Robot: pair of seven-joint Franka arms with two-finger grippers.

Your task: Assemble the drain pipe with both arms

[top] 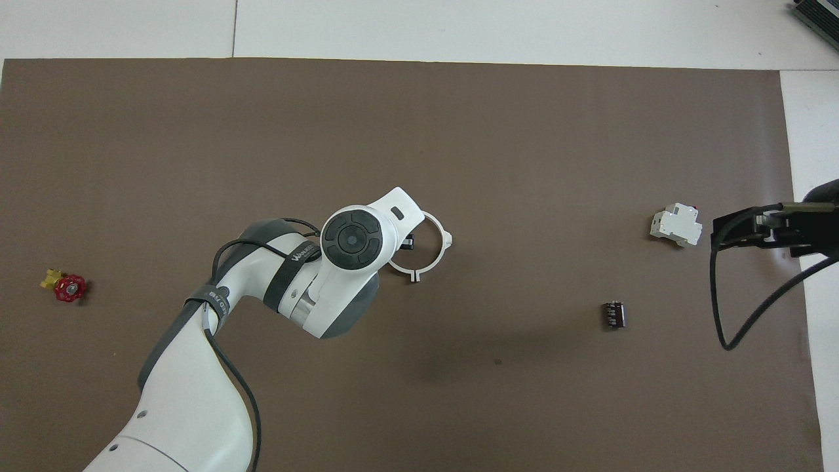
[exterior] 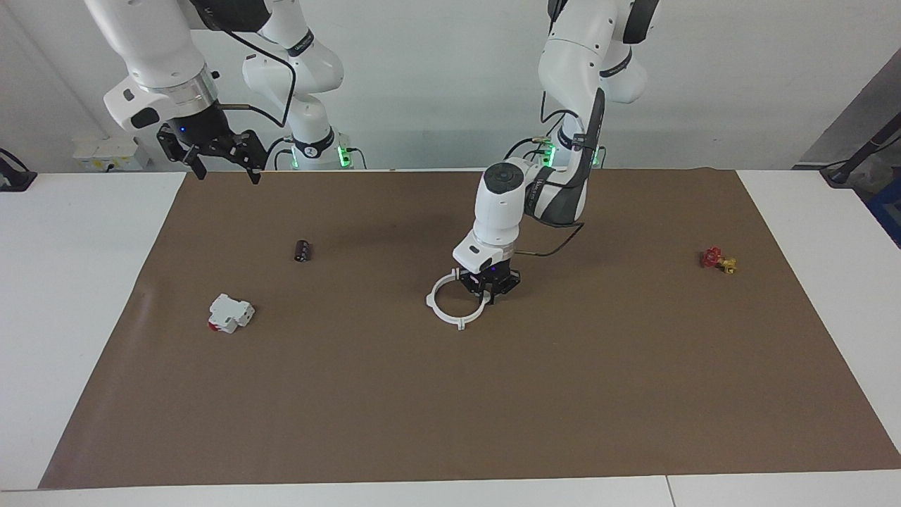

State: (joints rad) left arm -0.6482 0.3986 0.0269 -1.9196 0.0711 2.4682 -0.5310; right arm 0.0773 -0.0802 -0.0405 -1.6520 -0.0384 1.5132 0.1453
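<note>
Looking down at the bench (exterior: pixel 633 394), I see the drain pipe (exterior: pixel 450 315) lying flat near the middle of the brown mat as one closed white ring, its two arcs apparently already mated, with small tabs sticking outward. The left pincer (exterior: pixel 490 286) is low at the ring's rim, on the side toward the left arm's end; I cannot tell whether its fingers grip the rim or merely stand at it. The right pincer (exterior: pixel 224 158) hangs spread and empty over the bench corner at the right arm's base, waiting. I judge the ring light, thin and fairly stiff yet springy, and likely to slide on the mat or pop apart at its joints if squeezed hard. I would take it across the rim's thin wall, midway along an arc, away from the tabs. A white block with a red end (exterior: pixel 230 313), a dark cylinder (exterior: pixel 303 251) and a red valve (exterior: pixel 716 260) lie well apart from it.
</note>
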